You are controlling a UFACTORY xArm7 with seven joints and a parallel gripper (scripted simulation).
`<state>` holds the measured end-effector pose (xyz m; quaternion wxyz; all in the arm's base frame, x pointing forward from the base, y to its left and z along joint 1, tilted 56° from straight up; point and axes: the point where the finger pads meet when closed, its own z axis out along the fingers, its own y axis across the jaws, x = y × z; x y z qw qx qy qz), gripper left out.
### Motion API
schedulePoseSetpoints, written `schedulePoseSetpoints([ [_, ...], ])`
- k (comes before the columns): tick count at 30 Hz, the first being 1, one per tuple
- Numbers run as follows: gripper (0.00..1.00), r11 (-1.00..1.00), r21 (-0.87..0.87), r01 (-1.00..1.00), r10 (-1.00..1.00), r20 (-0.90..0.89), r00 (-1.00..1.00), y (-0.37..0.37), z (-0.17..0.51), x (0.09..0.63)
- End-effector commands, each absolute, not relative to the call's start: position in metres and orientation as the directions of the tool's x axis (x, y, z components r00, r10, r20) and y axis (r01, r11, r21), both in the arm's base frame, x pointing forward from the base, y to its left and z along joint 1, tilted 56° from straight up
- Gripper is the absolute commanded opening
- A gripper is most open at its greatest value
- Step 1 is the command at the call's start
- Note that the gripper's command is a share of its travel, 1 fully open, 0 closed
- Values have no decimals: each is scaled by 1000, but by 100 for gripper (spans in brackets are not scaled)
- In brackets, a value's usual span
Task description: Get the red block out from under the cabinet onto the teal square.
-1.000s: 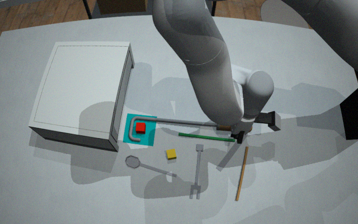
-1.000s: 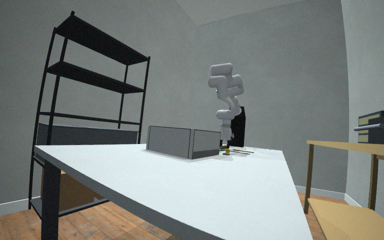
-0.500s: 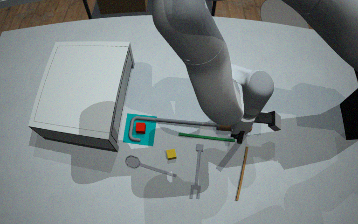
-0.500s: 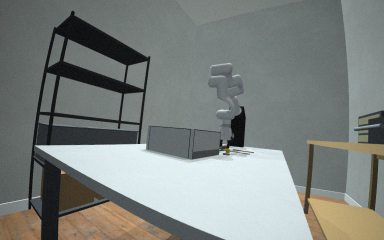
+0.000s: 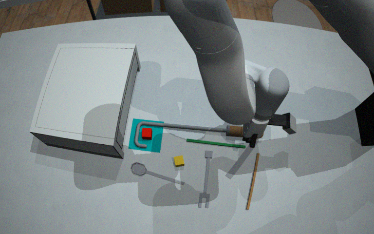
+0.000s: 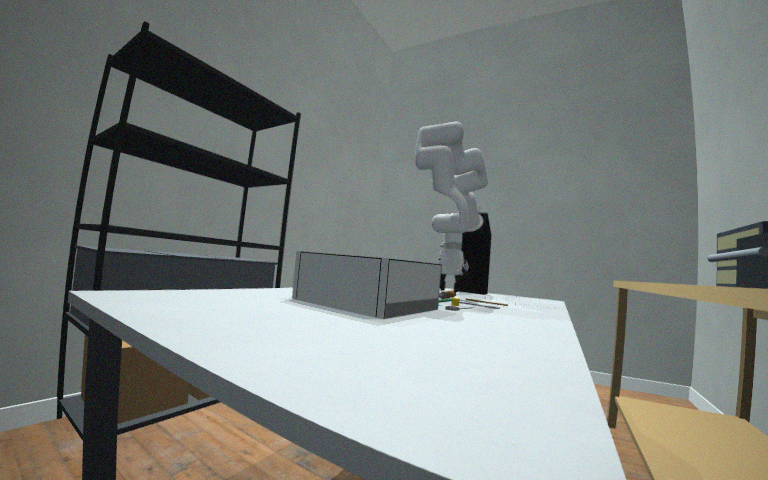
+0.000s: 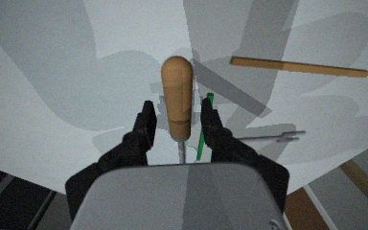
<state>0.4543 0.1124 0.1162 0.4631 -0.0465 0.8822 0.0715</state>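
Observation:
The red block (image 5: 146, 133) sits on the teal square (image 5: 145, 140), inside its edges, just right of the white cabinet (image 5: 82, 93). The grey hook tool (image 5: 176, 127) lies on the table with its curved end around the block and its wooden handle (image 5: 234, 130) at the right. My gripper (image 5: 252, 138) is above the handle with its fingers open. In the wrist view the fingers stand apart on either side of the handle (image 7: 176, 97) with gaps on both sides, not touching it.
A green stick (image 5: 215, 143), a yellow cube (image 5: 178, 161), a grey fork-ended tool (image 5: 206, 179), a grey ring-ended tool (image 5: 154, 173) and a wooden stick (image 5: 252, 181) lie on the table in front of the hook tool. A black shelf (image 6: 169, 226) stands behind the table.

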Motion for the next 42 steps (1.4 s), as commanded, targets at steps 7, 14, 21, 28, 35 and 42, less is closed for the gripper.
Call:
schedulePoseSetpoints([
  [7, 58, 986, 83, -147, -16, -824, -566, 107, 136, 427],
  [14, 58, 986, 83, -147, -16, -824, -566, 101, 155, 399],
  [21, 58, 986, 83, -147, -15, -824, -566, 97, 169, 379],
  [28, 58, 986, 83, -147, -16, -824, -566, 92, 184, 358],
  [35, 58, 986, 83, -147, -16, -824, -566, 90, 192, 345],
  [42, 58, 986, 83, -147, -16, -824, -566, 89, 195, 341],
])
